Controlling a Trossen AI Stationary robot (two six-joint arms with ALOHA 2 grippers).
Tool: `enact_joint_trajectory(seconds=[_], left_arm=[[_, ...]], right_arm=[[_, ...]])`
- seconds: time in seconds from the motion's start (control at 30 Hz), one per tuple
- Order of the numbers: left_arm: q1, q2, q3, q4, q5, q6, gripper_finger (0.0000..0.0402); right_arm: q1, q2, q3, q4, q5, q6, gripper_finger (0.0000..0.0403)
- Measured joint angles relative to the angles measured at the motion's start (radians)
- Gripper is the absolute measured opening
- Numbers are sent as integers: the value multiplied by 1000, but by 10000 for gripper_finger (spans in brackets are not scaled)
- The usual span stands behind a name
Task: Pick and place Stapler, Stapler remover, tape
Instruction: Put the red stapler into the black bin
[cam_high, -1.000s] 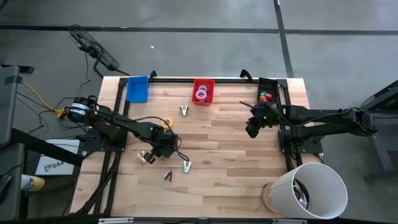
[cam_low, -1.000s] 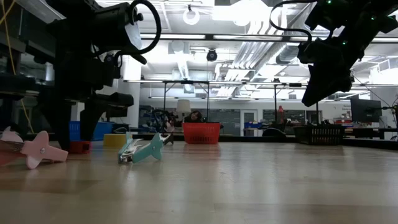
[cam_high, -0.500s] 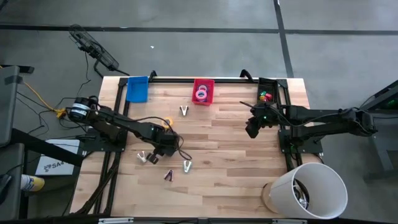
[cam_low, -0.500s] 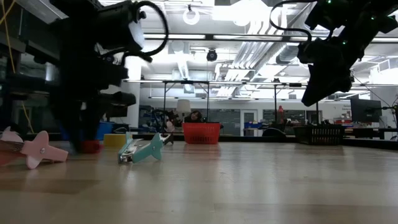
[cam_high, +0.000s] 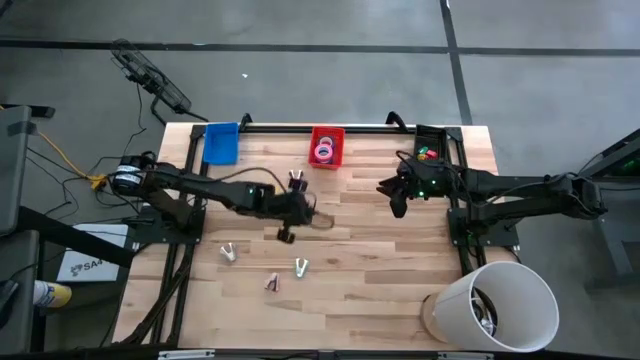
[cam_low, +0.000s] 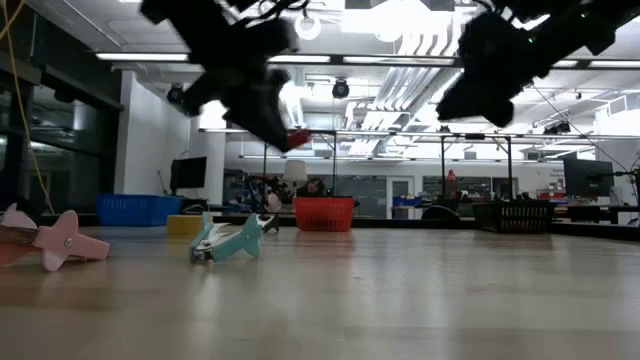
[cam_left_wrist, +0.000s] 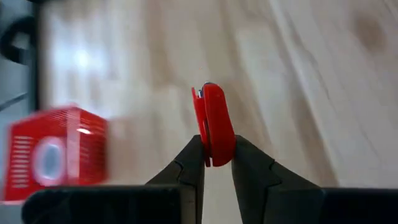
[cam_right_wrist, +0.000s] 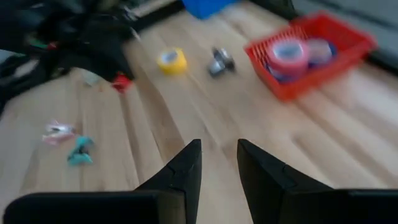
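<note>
My left gripper (cam_high: 284, 236) is over the middle of the table, shut on a small red stapler (cam_left_wrist: 213, 124), which also shows in the low view (cam_low: 297, 140). My right gripper (cam_right_wrist: 219, 149) is open and hovers at the table's right part (cam_high: 396, 196), holding nothing. A yellow tape roll (cam_right_wrist: 171, 60) lies flat on the wood. Pink and blue rolls (cam_right_wrist: 289, 53) lie in the red basket (cam_high: 325, 135) at the far edge. A pink staple remover (cam_low: 60, 243) and a teal one (cam_low: 228, 240) lie near the near edge. A metal remover (cam_high: 296, 178) lies near the basket. My left gripper pinches the red stapler by one end (cam_left_wrist: 212, 155) between its two fingers. The rest of the stapler sticks out past the fingertips (cam_left_wrist: 193, 155). The fingers slant down and toward the table's right in the low view. The stapler is lifted clear of the table.
A blue bin (cam_high: 221, 143) stands at the far left corner. A black bin (cam_high: 430, 135) with small coloured pieces stands at the far right. A third remover (cam_high: 270, 283) lies near the front. A white bucket (cam_high: 495, 305) stands off the table's near right corner.
My left gripper has risen from the table's near left part with the red stapler, lifting it clear, and has swung toward the right and the red basket. My right gripper has shifted a little toward the left and far side.
</note>
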Motion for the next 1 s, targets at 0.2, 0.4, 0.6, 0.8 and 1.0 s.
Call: enact_joint_trajectory(seconds=[0.2,0.4,0.6,0.8,1.0], left_arm=[[81,-1,119,87,71,-11,51],[130,-2,192,225,174,-14,58],[138,-2,228,325,193,-14,65],[137,-2,228,357,193,-19,51],[138,-2,228,370,193,-40,55]], right_arm=[[0,0,0,166,-7,-152,94],[0,0,0,320,-35,-257,97],[0,0,0,437,-48,-284,136],[0,9,7,562,-56,-306,202],[7,100,75,565,-128,-300,222]])
